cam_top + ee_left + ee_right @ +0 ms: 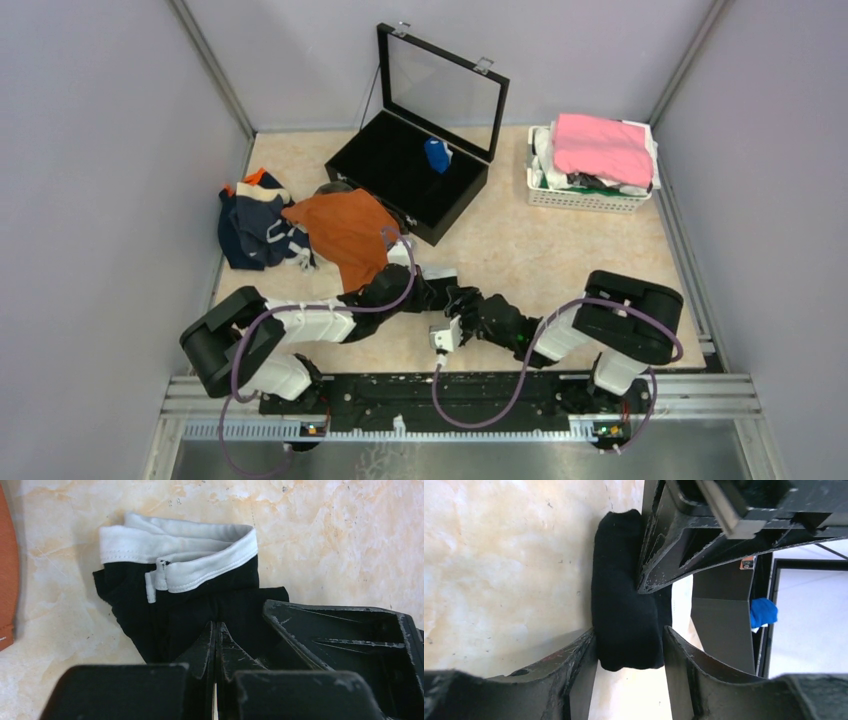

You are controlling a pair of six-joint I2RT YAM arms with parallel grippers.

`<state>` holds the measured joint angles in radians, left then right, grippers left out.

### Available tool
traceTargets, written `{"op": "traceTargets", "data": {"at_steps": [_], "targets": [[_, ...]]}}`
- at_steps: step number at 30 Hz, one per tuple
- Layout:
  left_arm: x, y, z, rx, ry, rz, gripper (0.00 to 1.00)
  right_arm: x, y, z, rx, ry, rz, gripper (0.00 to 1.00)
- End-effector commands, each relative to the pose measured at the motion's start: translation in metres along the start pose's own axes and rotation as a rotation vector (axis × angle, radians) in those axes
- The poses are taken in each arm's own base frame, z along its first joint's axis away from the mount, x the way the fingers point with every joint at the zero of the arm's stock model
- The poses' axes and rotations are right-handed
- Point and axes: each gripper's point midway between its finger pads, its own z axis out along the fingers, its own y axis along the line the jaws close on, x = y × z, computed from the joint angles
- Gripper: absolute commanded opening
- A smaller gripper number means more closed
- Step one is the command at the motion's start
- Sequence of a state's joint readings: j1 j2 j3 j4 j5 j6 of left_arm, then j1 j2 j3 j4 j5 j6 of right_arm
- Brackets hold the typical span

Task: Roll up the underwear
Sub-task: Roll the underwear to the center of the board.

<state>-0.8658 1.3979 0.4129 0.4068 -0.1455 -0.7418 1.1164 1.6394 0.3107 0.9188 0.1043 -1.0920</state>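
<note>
Closest in, the right gripper (630, 632) has its jaws closing around the black underwear (624, 605). Both inner faces touch a thick, tight bundle of dark cloth that stands between them on the tabletop (499, 555). Just beyond those jaws the left gripper (216, 625) meets the same garment from the other side. Its jaws are pressed fully together with their tips laid on the black fabric, and I cannot tell whether a fold is pinched between them. Ahead of the left jaws the garment is soft and rumpled, its white waistband (200, 567) folded over and slack. By my reading the roll is begun at one end and not yet carried through to the band. Farther out, to the left of both jaws, the orange underwear (345, 235) lies spread flat, and past it a dark heap (250, 225) of navy and other pieces sits crumpled; neither looks rolled. Well beyond the jaws an open black case (390, 175) holds one small blue roll (437, 155), seemingly a finished piece. I judge the task early: one done, one in hand, several left.
</note>
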Motion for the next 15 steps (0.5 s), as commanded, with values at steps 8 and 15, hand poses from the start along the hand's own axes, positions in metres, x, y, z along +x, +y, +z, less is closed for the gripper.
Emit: {"op": "traceTargets", "data": {"at_steps": [8, 15], "targets": [[0.044, 0.043, -0.015, -0.115, 0.161, 0.087, 0.00, 0.003, 0.005, 0.008, 0.011, 0.019, 0.040, 0.00], [0.028, 0.033, -0.022, -0.097, 0.122, 0.071, 0.00, -0.001, 0.017, 0.004, -0.089, 0.102, 0.395, 0.00]]}}
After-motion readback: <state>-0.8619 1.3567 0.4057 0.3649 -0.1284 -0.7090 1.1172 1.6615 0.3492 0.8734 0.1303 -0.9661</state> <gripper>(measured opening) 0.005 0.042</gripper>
